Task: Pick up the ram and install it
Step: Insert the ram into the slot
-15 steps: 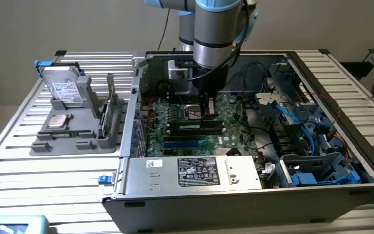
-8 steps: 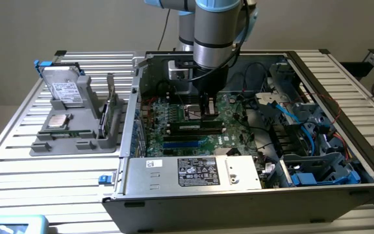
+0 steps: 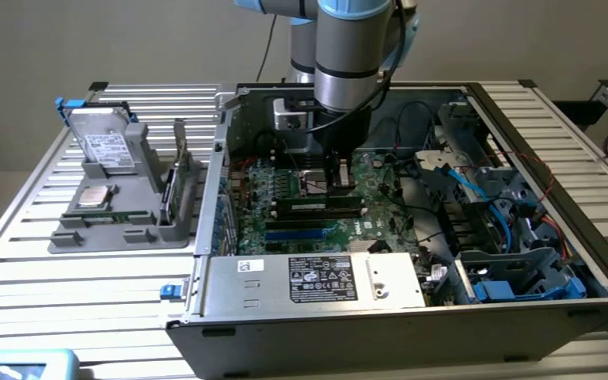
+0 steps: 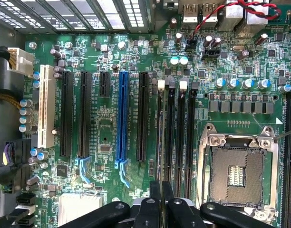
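Subject: the thin, long green ram stick (image 3: pixel 320 205) with dark chips stands on edge inside the open grey metal computer case (image 3: pixel 410 321), over the middle of the green motherboard (image 4: pixel 107 123).

Orientation: its long axis runs parallel to the blue expansion slot (image 4: pixel 121 114). One end points toward the case's slotted rear wall on the exterior view's left. The other end points toward the drive-bay side. It sits in line with the black memory slots (image 4: pixel 172 133), between the blue slot and the empty silver processor socket (image 4: pixel 238 166).

Pincer (image 4: pixel 161 190): closed to a narrow slit on the ram stick's upper edge, hanging straight down from the arm.

Hidden or unclear: the ram stick's lower edge and contacts are out of sight, so I cannot tell whether it is seated in a slot or held just above one. Seen edge-on from the wrist, it is hard to separate from the slot beneath. Its label is too small to read. The pincer's body is cut off by the picture edge.
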Controlling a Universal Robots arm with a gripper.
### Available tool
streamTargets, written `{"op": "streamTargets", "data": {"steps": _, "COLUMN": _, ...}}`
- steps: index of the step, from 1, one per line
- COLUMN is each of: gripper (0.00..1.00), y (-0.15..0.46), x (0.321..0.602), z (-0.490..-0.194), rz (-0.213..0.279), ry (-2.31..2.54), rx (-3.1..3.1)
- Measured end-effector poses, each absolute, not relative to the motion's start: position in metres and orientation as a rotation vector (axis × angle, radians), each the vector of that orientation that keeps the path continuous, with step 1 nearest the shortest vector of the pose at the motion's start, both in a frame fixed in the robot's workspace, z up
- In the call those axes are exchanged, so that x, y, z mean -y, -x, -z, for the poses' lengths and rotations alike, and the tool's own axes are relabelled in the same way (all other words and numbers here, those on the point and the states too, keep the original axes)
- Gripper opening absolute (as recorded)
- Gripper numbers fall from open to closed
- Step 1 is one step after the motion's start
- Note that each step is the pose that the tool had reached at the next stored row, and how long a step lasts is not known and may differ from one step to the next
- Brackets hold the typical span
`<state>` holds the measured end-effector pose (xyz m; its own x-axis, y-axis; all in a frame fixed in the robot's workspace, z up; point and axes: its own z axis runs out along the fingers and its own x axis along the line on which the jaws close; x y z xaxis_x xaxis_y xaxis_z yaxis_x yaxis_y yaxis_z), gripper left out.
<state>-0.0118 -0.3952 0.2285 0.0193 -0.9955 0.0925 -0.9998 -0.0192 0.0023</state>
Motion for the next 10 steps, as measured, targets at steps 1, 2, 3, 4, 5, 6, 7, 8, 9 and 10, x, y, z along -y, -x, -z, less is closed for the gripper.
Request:
{"op": "streamTargets", "data": {"steps": 1, "gripper": 0.13, "y": 0.0118, "x": 0.3951, "z": -0.2284, "rz": -0.099, "ry": -2.195, "rx": 2.152}}
{"op": "streamTargets", "data": {"steps": 2, "gripper": 0.13, "y": 0.0118, "x": 0.3951, "z": -0.2281, "rz": -0.099, "ry": -2.196, "rx": 2.151}}
{"op": "streamTargets", "data": {"steps": 3, "gripper": 0.13, "y": 0.0118, "x": 0.3951, "z": -0.2276, "rz": -0.099, "ry": -2.196, "rx": 2.151}}
{"op": "streamTargets", "data": {"steps": 4, "gripper": 0.13, "y": 0.0119, "x": 0.3951, "z": -0.2269, "rz": -0.099, "ry": -2.197, "rx": 2.151}}
{"op": "streamTargets", "data": {"steps": 5, "gripper": 0.13, "y": 0.0122, "x": 0.3951, "z": -0.2262, "rz": -0.100, "ry": -2.197, "rx": 2.150}}
{"op": "streamTargets", "data": {"steps": 6, "gripper": 0.13, "y": 0.0124, "x": 0.3952, "z": -0.2256, "rz": -0.100, "ry": -2.197, "rx": 2.150}}
{"op": "streamTargets", "data": {"steps": 7, "gripper": 0.13, "y": 0.0125, "x": 0.3952, "z": -0.2255, "rz": -0.100, "ry": -2.197, "rx": 2.150}}
{"op": "streamTargets", "data": {"steps": 8, "gripper": 0.13, "y": 0.0127, "x": 0.3952, "z": -0.2254, "rz": -0.101, "ry": -2.197, "rx": 2.150}}
{"op": "streamTargets", "data": {"steps": 9, "gripper": 0.13, "y": 0.0129, "x": 0.3952, "z": -0.2253, "rz": -0.101, "ry": -2.197, "rx": 2.150}}
{"op": "streamTargets", "data": {"steps": 10, "gripper": 0.13, "y": 0.0131, "x": 0.3952, "z": -0.2251, "rz": -0.101, "ry": -2.197, "rx": 2.150}}
